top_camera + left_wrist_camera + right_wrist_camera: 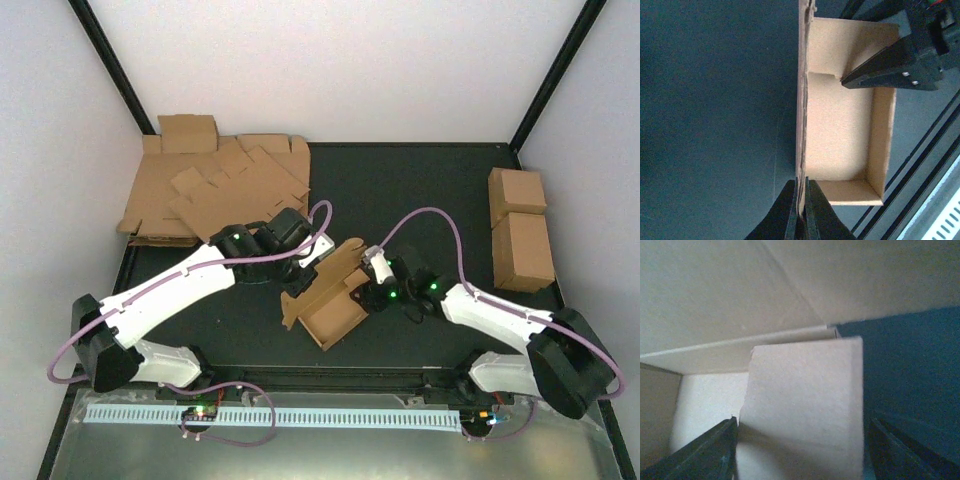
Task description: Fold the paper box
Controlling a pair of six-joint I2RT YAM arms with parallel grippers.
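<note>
**At table centre: a half-formed paper box between two grippers**

*Top view.* On the black table (400, 190), the paper box (332, 312) lies near the front edge, between the two arms. It is an open, shallow tray set at a slant, with loose flaps rising on its far side. The left gripper (298, 272) meets it from the far left. The right gripper (362, 290) reaches in from the right.

*Left wrist view.* The left gripper's jaws are pinched almost together on the top edge of the box's long upright wall, which runs straight away from the fingertips (790, 210). The tray's floor and its other low walls lie to the right of that wall, and bare table lies to the left. One dark finger of the right gripper points into the tray's far end, its tip at a folded-in panel.

*Right wrist view.* The right gripper's jaws stand wide, one on each side of an upright flap of the box. The flap nearly fills the gap. Its edge reaches the finger (710, 455) at the picture's left, and a narrow dark strip separates it from the other. Whether either pad presses the flap cannot be told.

*Background.* A heap of flat cardboard sheets (215, 185) lies in the far left corner. Two cardboard cuboids (520, 230) stand along the right edge, well apart from the box.
</note>
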